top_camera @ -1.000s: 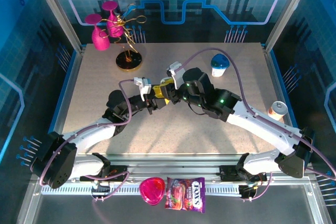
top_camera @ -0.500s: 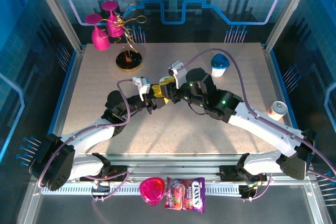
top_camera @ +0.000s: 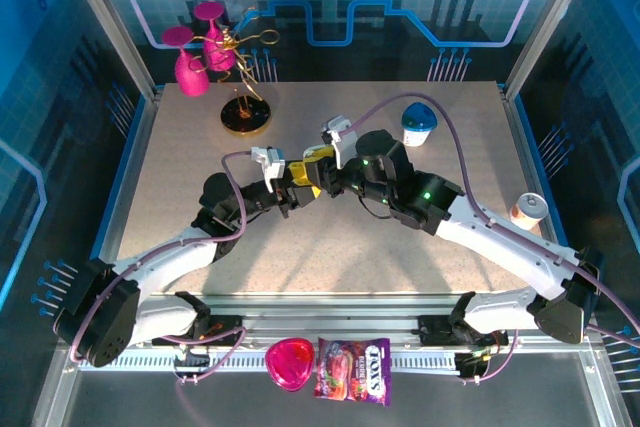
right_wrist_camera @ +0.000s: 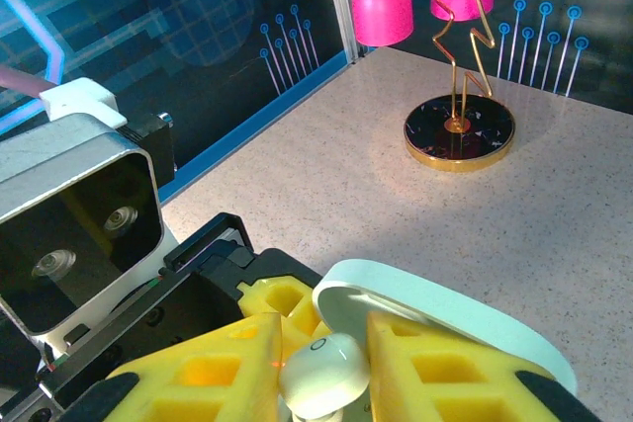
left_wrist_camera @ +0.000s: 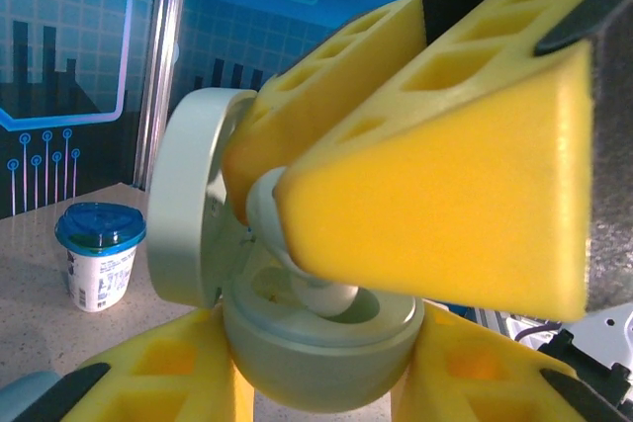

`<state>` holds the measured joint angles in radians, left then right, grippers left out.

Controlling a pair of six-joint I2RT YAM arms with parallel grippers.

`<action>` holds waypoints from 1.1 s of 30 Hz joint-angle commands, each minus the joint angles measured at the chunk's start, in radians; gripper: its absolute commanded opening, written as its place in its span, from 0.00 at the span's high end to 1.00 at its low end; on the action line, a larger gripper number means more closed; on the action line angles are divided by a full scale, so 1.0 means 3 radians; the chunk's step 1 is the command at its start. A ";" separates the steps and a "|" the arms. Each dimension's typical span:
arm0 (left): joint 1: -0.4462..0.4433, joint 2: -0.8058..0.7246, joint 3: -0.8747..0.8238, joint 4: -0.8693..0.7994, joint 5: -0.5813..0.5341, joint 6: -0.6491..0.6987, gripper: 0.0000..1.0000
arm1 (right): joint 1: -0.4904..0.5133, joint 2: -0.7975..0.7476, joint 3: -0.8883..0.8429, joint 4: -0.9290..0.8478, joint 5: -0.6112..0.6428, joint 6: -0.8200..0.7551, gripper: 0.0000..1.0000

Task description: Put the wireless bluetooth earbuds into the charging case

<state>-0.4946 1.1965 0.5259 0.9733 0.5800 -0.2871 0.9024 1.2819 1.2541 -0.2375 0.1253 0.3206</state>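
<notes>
The charging case (left_wrist_camera: pixel 326 358) sits open in mid-air above the middle of the table (top_camera: pixel 200 147). Its pale lid (left_wrist_camera: pixel 186 210) stands upright at the hinge and the whitish bowl faces up. One earbud (right_wrist_camera: pixel 322 375) is pinched right at the mouth of that bowl, its stem end pointing down into a socket. I can't tell from here whether it is fully seated. Over at the far right of the table a blue-lidded white tub (top_camera: pixel 420 123) stands shut, well apart from the arms. The left gripper (left_wrist_camera: pixel 321 390) reaches in from the left, its yellow fingers clamped tight on the lower half of the case from either side. The right gripper (right_wrist_camera: pixel 318 368) comes in from the opposite side, nose to nose with it, its jaws narrowed onto the earbud. From overhead the two heads cover the case almost completely. The right fingers hide most of the bowl's inside, so the other socket is beyond me. A gold stand (right_wrist_camera: pixel 458 130) and pink vases (top_camera: pixel 195 52) sit at the far left corner.
</notes>
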 commanded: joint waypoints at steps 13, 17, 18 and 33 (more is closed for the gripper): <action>0.0002 -0.0179 0.0006 0.0178 -0.0100 0.0034 0.72 | 0.0038 0.0043 0.0065 -0.0204 0.0131 -0.0079 0.69; 0.0001 -0.0181 0.0002 0.0151 -0.0122 0.0067 0.72 | 0.0036 -0.0011 0.0041 -0.0145 0.0080 -0.0078 0.67; 0.0000 -0.0175 0.0004 0.0150 -0.0117 0.0072 0.72 | 0.0040 -0.0027 0.0036 -0.0139 0.0083 -0.0077 0.66; -0.0001 -0.0112 -0.0100 0.0146 -0.0085 0.0480 0.72 | 0.0039 -0.0506 -0.0238 0.0288 -0.0258 -0.0110 0.37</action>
<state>-0.4946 1.1805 0.5144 0.9771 0.5606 -0.2066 0.9051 1.1770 1.2045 -0.2081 0.0769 0.2962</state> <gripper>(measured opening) 0.334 0.618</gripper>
